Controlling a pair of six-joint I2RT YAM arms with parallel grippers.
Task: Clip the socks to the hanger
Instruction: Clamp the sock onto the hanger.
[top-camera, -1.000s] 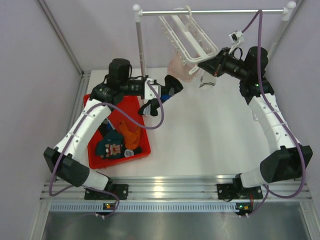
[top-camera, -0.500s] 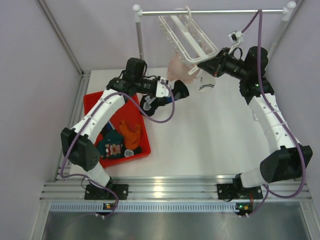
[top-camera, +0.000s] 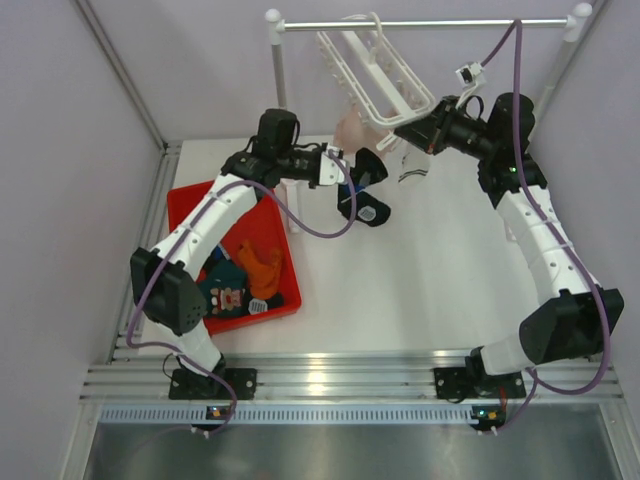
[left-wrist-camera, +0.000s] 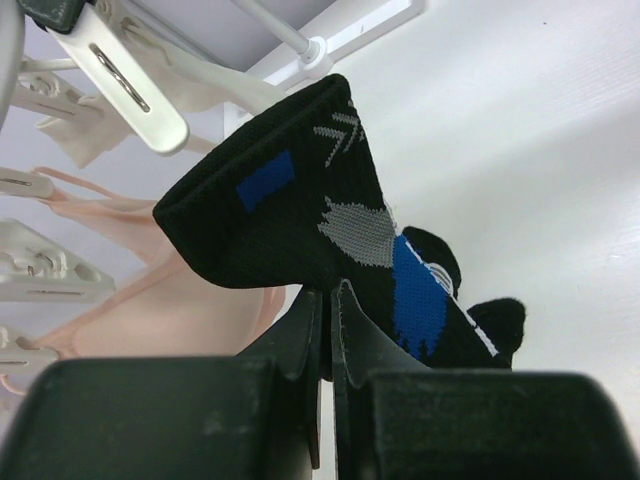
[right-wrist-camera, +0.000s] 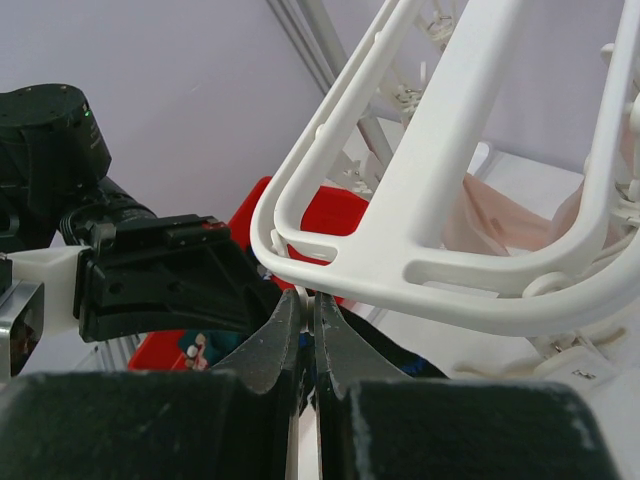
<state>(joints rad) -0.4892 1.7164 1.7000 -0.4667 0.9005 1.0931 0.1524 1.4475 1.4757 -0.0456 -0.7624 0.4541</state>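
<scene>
Item: black sock (left-wrist-camera: 300, 230), cuff uppermost, pinched in the fully closed left claw (left-wrist-camera: 328, 300), just below the hanger (right-wrist-camera: 430, 250). The right claw (right-wrist-camera: 308, 305), also closed, nips the hanger rim, holding it tilted. Handling: feed cuff squarely into a free clip (left-wrist-camera: 120, 80); steady the frame.

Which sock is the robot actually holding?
The black sock with blue patches, pinched in the left gripper; the teal sock and orange sock lie in the red tray.

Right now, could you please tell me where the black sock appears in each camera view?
Top external: black sock hangs at centre, below the left fingers.
Left wrist: fills mid-frame, above the fingers.
Right wrist: cannot pick it out for certain.
Shared landmark: white hanger, in all three views.
</scene>
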